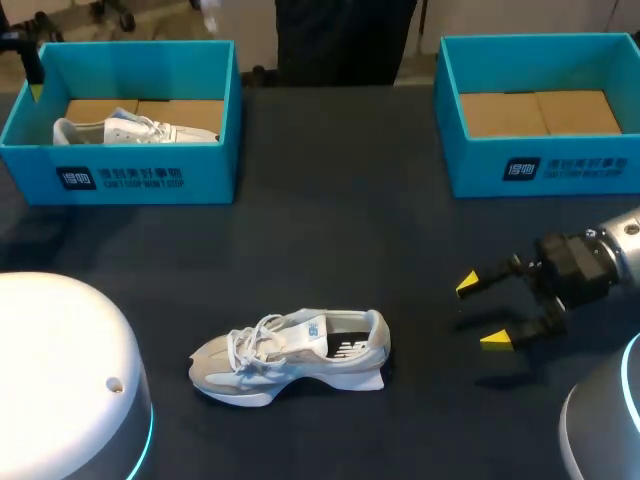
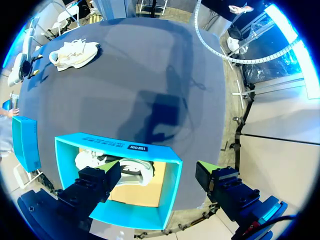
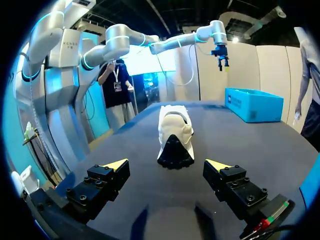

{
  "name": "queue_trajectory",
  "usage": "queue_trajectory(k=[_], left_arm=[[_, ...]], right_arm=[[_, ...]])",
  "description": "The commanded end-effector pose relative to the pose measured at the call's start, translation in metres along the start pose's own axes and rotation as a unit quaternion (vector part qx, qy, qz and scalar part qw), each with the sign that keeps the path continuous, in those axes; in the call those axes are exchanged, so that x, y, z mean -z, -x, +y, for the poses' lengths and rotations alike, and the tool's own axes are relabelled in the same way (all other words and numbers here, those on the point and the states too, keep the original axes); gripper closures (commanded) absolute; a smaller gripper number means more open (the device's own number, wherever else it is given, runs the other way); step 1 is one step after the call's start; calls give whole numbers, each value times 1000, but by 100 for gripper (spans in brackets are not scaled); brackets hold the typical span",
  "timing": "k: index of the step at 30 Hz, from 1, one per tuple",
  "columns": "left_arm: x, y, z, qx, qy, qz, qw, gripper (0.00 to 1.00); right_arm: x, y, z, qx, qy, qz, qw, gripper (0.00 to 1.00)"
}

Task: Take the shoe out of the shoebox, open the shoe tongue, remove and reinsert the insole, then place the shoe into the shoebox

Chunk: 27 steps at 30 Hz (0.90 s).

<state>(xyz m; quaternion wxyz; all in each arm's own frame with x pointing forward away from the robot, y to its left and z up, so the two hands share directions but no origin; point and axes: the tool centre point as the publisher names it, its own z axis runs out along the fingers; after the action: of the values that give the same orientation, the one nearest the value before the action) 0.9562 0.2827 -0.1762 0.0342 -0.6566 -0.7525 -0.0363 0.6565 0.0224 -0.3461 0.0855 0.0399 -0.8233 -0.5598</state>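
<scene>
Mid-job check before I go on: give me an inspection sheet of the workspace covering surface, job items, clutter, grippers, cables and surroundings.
Surface: dark table, no spills or marks seen.
Job's things: grey-white shoe stands upright on the table, outside both boxes. The left shoebox holds a white shoe. The right shoebox is empty.
Clutter: nothing seen.
Grippers: left gripper is open, above the left shoebox. The right gripper is open, off the heel end of the grey-white shoe and not touching it.
Cables: nothing seen on the table.
Surroundings: nothing seen reaching over the table.
</scene>
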Motion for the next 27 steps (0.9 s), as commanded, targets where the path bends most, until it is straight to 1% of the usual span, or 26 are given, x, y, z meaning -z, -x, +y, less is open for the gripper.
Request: queue_trajectory(k=[1,2,5,8,10,12,22,27], left_arm=[[0,0,-1,0,1,1,1000,0],[0,0,-1,0,1,1,1000,0],[0,0,-1,0,1,1,1000,0],[0,0,-1,0,1,1,1000,0],[0,0,-1,0,1,1,1000,0],[0,0,-1,0,1,1,1000,0],[0,0,-1,0,1,1,1000,0],[0,0,-1,0,1,1,1000,0]], right_arm=[[-6,-5,4,-6,5,-40,999,0],[-10,-6,4,-6,2,-45,999,0],[-17,-9,0,-5,20,-68,997,0],[-24,-12,-4,-1,27,-83,996,0],[-28,-14,-6,11,28,-91,995,0],[-30,-18,-9,10,10,-101,995,0],[-30,-18,-9,10,10,-101,995,0],[-47,-9,-9,-8,12,-115,993,0]])
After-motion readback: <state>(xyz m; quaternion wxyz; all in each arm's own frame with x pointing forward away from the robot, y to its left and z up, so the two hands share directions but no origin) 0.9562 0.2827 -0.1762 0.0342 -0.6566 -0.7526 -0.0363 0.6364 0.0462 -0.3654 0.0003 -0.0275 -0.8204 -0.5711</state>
